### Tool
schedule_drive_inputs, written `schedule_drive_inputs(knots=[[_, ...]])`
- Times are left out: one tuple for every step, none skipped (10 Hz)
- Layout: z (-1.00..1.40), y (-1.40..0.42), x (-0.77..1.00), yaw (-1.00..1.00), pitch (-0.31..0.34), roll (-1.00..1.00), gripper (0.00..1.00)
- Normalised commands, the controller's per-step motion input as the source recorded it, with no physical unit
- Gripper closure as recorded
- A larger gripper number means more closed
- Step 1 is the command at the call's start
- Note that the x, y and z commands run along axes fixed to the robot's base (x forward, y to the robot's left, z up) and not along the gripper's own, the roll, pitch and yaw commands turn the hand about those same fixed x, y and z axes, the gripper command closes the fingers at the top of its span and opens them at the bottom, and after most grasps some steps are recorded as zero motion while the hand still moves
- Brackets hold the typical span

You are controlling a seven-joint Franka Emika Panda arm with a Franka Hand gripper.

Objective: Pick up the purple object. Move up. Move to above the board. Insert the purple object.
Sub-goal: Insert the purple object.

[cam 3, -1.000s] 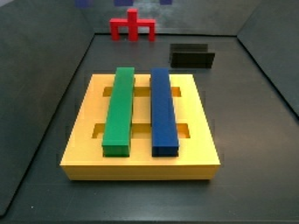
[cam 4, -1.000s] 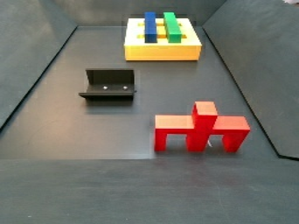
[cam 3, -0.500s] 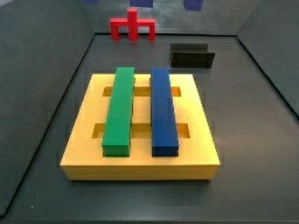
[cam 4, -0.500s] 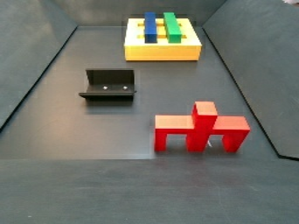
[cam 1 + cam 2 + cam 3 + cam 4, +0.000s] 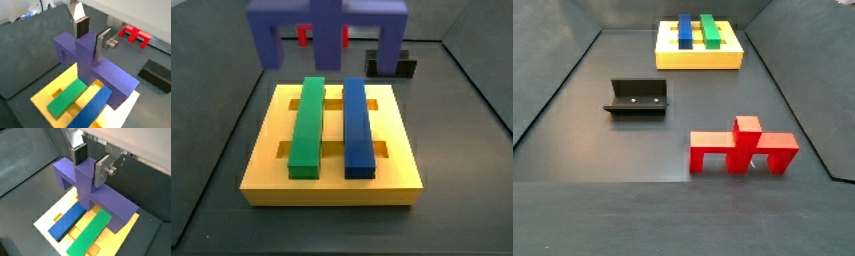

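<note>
In both wrist views the gripper (image 5: pixel 91 34) clamps the purple object's (image 5: pixel 93 62) upright stem between its fingers (image 5: pixel 103 170); the piece hangs above the board (image 5: pixel 331 188), over its green bar (image 5: pixel 307 122) and blue bar (image 5: pixel 358 125).

A dark grey matte floor (image 5: pixel 567 200) with low side walls carries everything: the board (image 5: pixel 699 58), a thick yellow rectangular slab, lies flat on it at one end, with a long green bar (image 5: pixel 306 125) and a long blue bar (image 5: pixel 358 127) side by side on top. The fixture (image 5: pixel 639 98), a dark L-shaped bracket, stands on the floor between the board and a small red blocky piece (image 5: pixel 744 148), which rests well apart from the board. The gripper (image 5: pixel 90 35), jaws closed on the purple object (image 5: pixel 329 25), hangs above the board, clear of the floor.
</note>
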Motion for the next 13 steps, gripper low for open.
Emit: schedule_drive_inputs(knots=[[-0.63, -0.45, -0.03, 0.05, -0.214, 0.25, 1.0], [-0.66, -0.4, 0.0, 0.01, -0.196, 0.2, 1.0], [-0.53, -0.33, 0.04, 0.0, -0.091, 0.1, 1.0], [-0.47, -0.15, 0.08, 0.0, -0.043, 0.0, 1.0], [-0.45, -0.12, 0.11, 0.0, -0.026, 0.0, 1.0], [-0.33, 0.0, 0.0, 0.0, -0.061, -0.16, 1.0], [-0.28, -0.02, 0.0, 0.0, -0.07, -0.15, 1.0], [-0.27, -0.01, 0.01, 0.0, -0.063, -0.13, 1.0], [-0.22, -0.06, 0.09, 0.0, -0.04, -0.08, 1.0], [-0.21, -0.07, 0.25, 0.05, 0.0, 0.0, 1.0], [-0.21, -0.05, 0.15, 0.06, 0.0, 0.0, 1.0], [-0.21, 0.0, 0.07, 0.03, -0.001, 0.0, 1.0], [-0.22, 0.0, 0.0, 0.0, -0.016, 0.0, 1.0]])
